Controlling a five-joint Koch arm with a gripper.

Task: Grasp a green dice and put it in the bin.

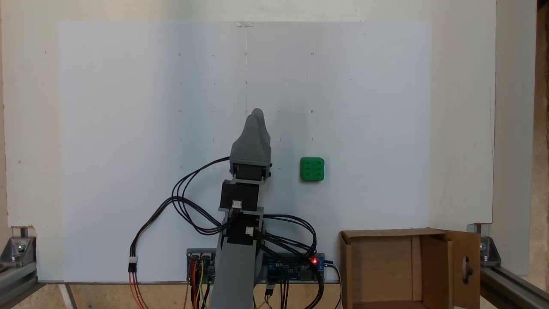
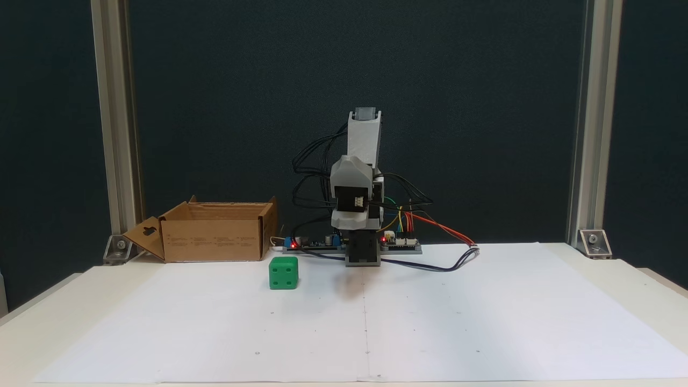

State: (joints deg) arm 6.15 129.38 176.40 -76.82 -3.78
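Dice: the green dice lay on the white paper sheet, six pips up in the fixed view from above, nothing touching it.
Dice against the arm: in the fixed view from above it sat just right of the arm, level with the wrist; in the fixed view from the front it sat left of the arm's base, a little nearer the camera.
Box: the cardboard box stood open on the table at the paper's edge, on the dice's side of the arm, its flap with the oval cutout folded outward away from the arm.
Box against the dice: apart, not touching.
Claw: the claw pointed away from the base above the paper and held nothing; its jaws lay one over the other, so how far they were parted could not be told.
Boards: circuit boards with red lights lit sat either side of the arm's base, wires looping from them.
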